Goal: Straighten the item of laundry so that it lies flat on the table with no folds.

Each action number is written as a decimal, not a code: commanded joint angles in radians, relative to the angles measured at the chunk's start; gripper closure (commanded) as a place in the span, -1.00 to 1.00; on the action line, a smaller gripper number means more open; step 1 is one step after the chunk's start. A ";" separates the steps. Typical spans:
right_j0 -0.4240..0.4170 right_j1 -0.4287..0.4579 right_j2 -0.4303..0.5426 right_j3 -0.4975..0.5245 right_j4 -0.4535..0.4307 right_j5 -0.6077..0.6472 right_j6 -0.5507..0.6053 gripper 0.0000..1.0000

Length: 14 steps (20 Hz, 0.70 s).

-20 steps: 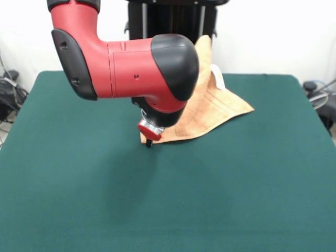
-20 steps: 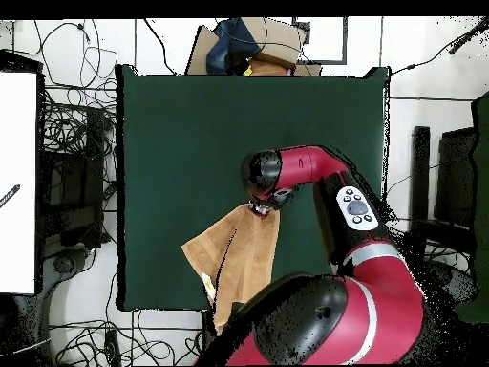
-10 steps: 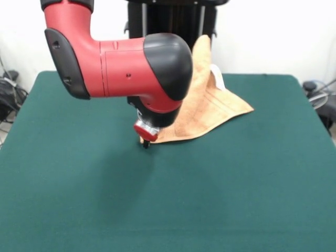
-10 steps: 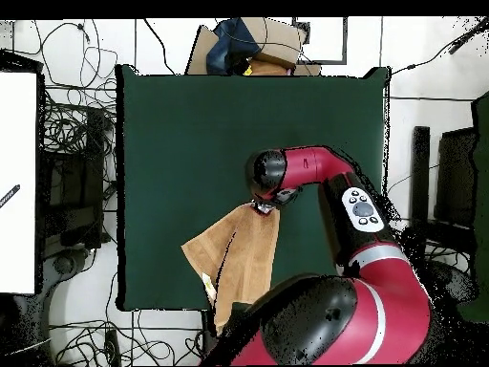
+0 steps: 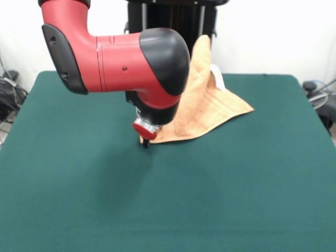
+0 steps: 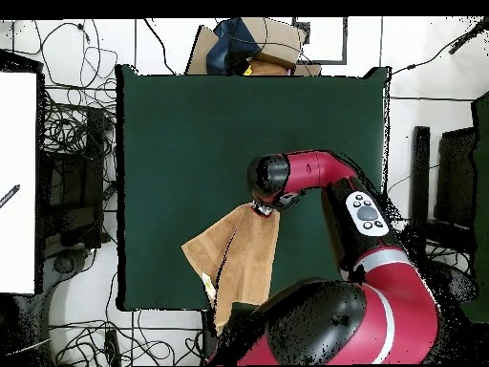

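Observation:
The item of laundry, an orange-brown terry towel (image 5: 210, 113), lies bunched at the far side of the green table (image 5: 157, 199). One part rises in a peak against the black stand behind, and a white tag shows on its right. In the overhead view the towel (image 6: 244, 253) runs from mid-table past the table's (image 6: 210, 124) lower edge, with a fold line down it. My gripper (image 5: 145, 143) points down at the towel's near-left corner, right at the cloth's edge, under the red and black wrist. In the overhead view the gripper (image 6: 260, 208) sits on the towel's upper corner.
The black stand (image 5: 168, 18) rises behind the towel. Cardboard boxes and dark cloth (image 6: 248, 43) lie beyond the table's top edge in the overhead view. Cables cover the floor on both sides, and a white board (image 6: 17, 182) stands at the left.
The arm's upper links have shifted slightly left in the front view and the gripper edged a little with them. The towel has kept its shape and place.

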 commanded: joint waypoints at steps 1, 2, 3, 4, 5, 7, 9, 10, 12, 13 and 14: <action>0.001 -0.012 0.028 0.048 -0.032 -0.120 -0.002 -1.00; 0.003 -0.012 0.027 0.047 -0.032 -0.115 -0.003 -1.00; -0.002 -0.014 0.026 0.049 -0.032 -0.117 -0.007 -1.00; -0.002 -0.011 0.025 0.048 -0.033 -0.120 -0.006 -1.00; 0.000 -0.013 0.025 0.048 -0.033 -0.122 -0.005 -1.00; 0.002 -0.012 0.026 0.045 -0.031 -0.123 -0.005 -1.00; 0.004 -0.013 0.027 0.043 -0.028 -0.124 -0.007 -1.00; 0.006 -0.012 0.027 0.041 -0.027 -0.125 -0.005 -1.00; 0.009 -0.012 0.025 0.039 -0.028 -0.126 -0.004 -1.00; 0.009 -0.012 0.024 0.037 -0.028 -0.126 -0.005 -1.00; 0.010 -0.011 0.025 0.036 -0.028 -0.126 -0.005 -1.00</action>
